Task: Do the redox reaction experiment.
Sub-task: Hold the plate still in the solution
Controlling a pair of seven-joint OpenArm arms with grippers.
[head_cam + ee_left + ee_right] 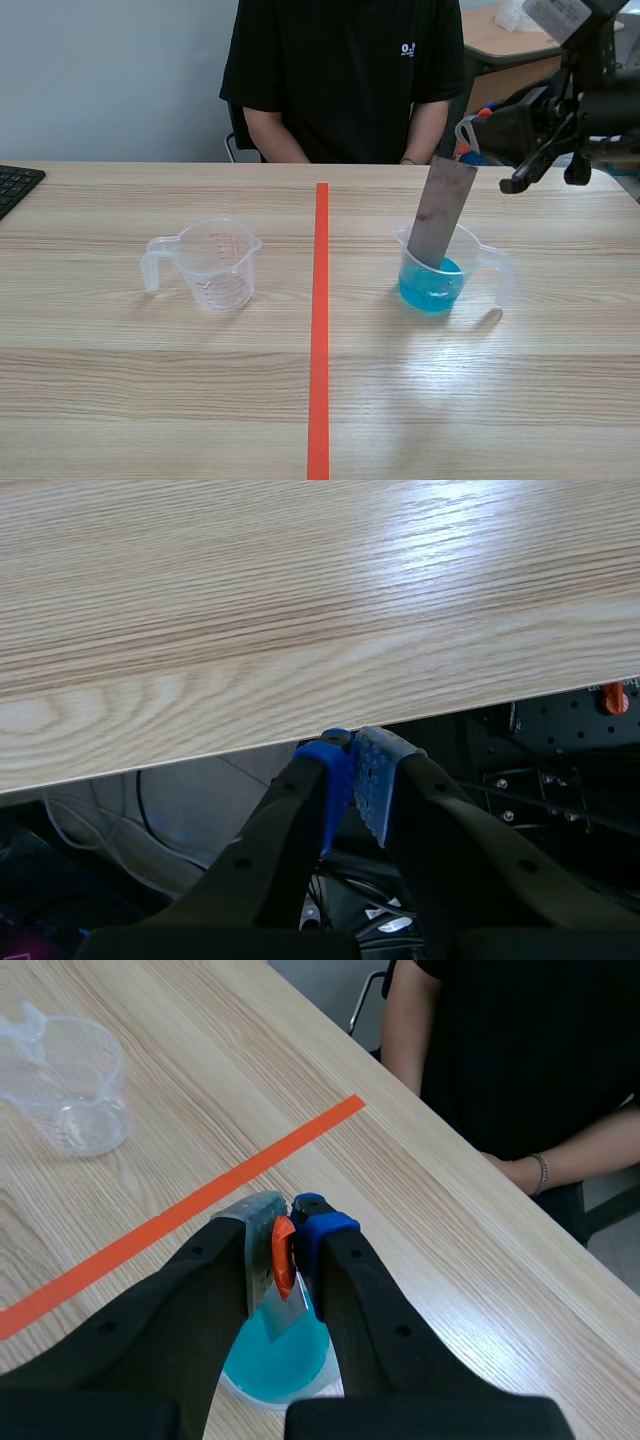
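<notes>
Right wrist view: right gripper clamps a flat grey metal strip, whose lower end dips into blue liquid inside the clear plastic measuring cup. Left gripper is pinched together on nothing, past the wooden table's edge.

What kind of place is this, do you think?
Probably an office or workroom used for a bench experiment: a wooden table with a keyboard, a cup of blue liquid holding a metal strip, another desk behind.
</notes>
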